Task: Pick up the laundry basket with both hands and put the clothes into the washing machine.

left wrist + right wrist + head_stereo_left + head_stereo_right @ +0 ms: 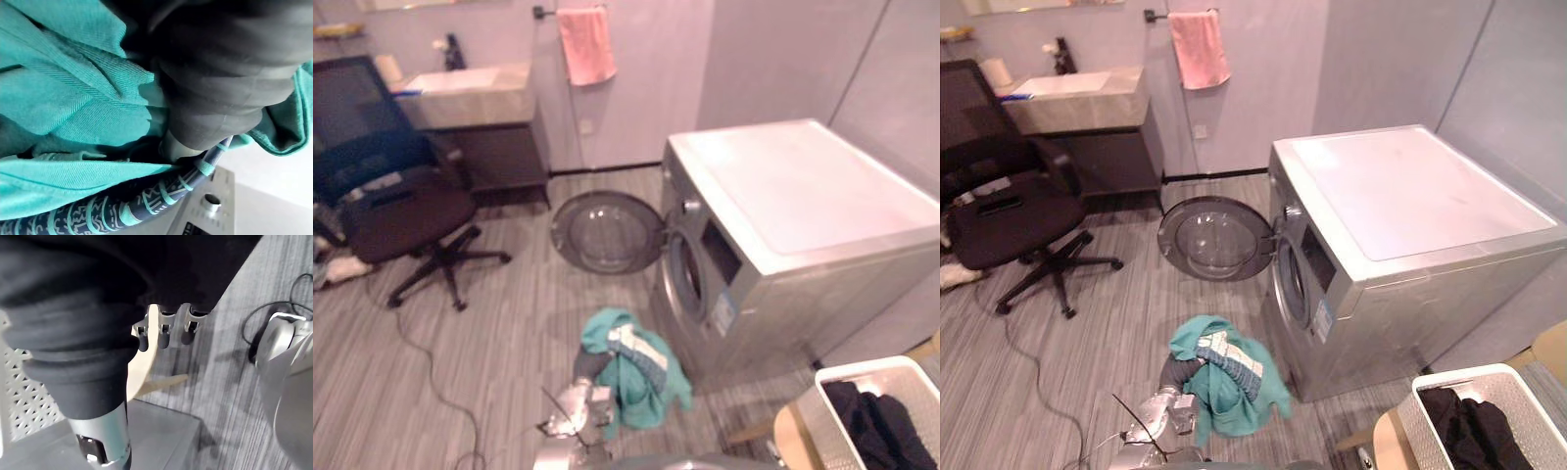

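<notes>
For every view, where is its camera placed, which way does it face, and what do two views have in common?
Left eye view: on the head, facing down at the washing machine, with the left hand by the teal garment.
Right eye view: beside it, same scene.
Left wrist view: on the left wrist, close to the garment; its dark cover shows.
Right wrist view: on the right wrist, facing the floor past the open right hand.
Shared: the eye views and the left wrist view show the garment.

There was one washing machine point(803, 225) with one round door point(607, 232), one white laundry basket point(862, 369), one teal garment point(641, 377), one black office chair point(406, 215), one pink towel point(586, 44) and one washbasin point(470, 88). The dark clothes point(876, 426) in the basket couldn't be counted.
</notes>
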